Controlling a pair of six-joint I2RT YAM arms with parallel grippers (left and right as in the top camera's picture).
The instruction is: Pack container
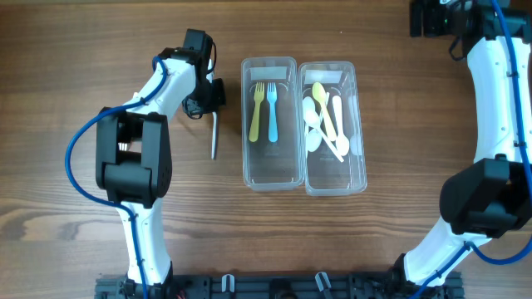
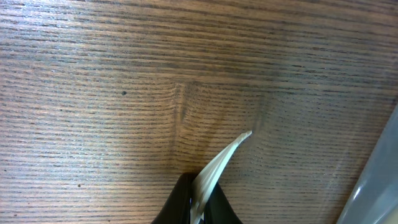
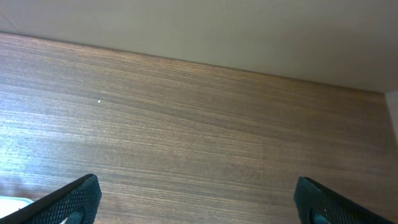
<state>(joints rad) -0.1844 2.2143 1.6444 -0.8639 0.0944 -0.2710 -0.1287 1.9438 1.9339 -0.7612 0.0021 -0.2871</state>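
You have two clear containers, one for forks [image 1: 271, 170] and one for spoons [image 1: 337, 178].
Two forks [image 1: 257, 112]; one yellow spoon [image 1: 324, 104] among white ones. Left pincer [image 2: 199, 202] grips one grey utensil [image 1: 214, 137]; right pincer [image 3: 196, 199] gapes wide.

Hidden between the 2 fingers of the left gripper [image 2: 199, 190], cropped below: middle of pale utensil [image 2: 222, 160], perhaps a knife.

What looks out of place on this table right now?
One pale utensil is outside both boxes, over the bare wood left of the fork box, its middle pinched in the left fingers. The forks lie neatly side by side; the spoons in the right box are heaped crisscross. Nothing looks spilled or broken.
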